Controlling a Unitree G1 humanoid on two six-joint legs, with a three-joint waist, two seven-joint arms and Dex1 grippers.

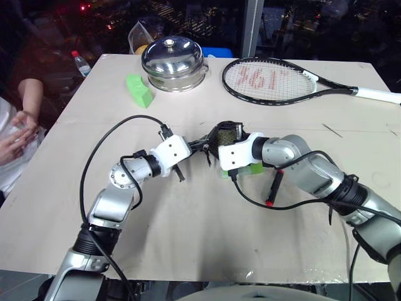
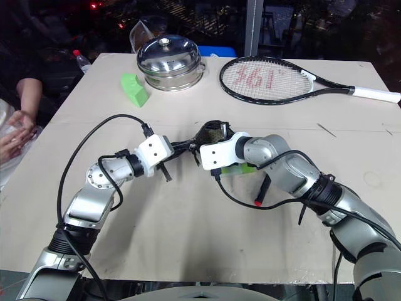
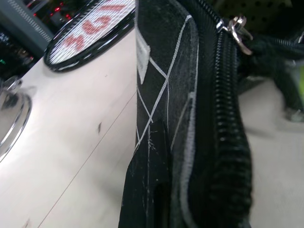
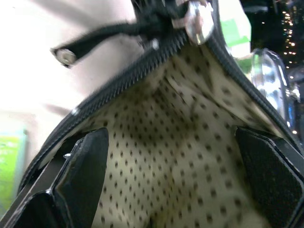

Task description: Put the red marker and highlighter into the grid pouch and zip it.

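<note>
The grid pouch [image 1: 224, 135] is held up just above the middle of the table between both grippers. My left gripper [image 1: 202, 146] is shut on its edge; the left wrist view shows the black fabric with white grid lines [image 3: 161, 85] and the zipper pull [image 3: 237, 31]. My right gripper [image 4: 175, 156] is open, with its fingers [image 4: 88, 161] spread inside the pouch mouth against the olive dotted lining [image 4: 175, 123]. The highlighter [image 1: 252, 168] lies on the table, partly hidden under the right wrist. The red marker [image 1: 274, 187] lies just right of it, beside the right forearm.
A chunky green block [image 1: 139, 89] and a steel lidded pot [image 1: 174, 63] stand at the back left. A tennis racket [image 1: 269, 80] lies at the back right. A person's hands [image 1: 15, 132] rest by the table's left edge, near a water bottle [image 1: 80, 63].
</note>
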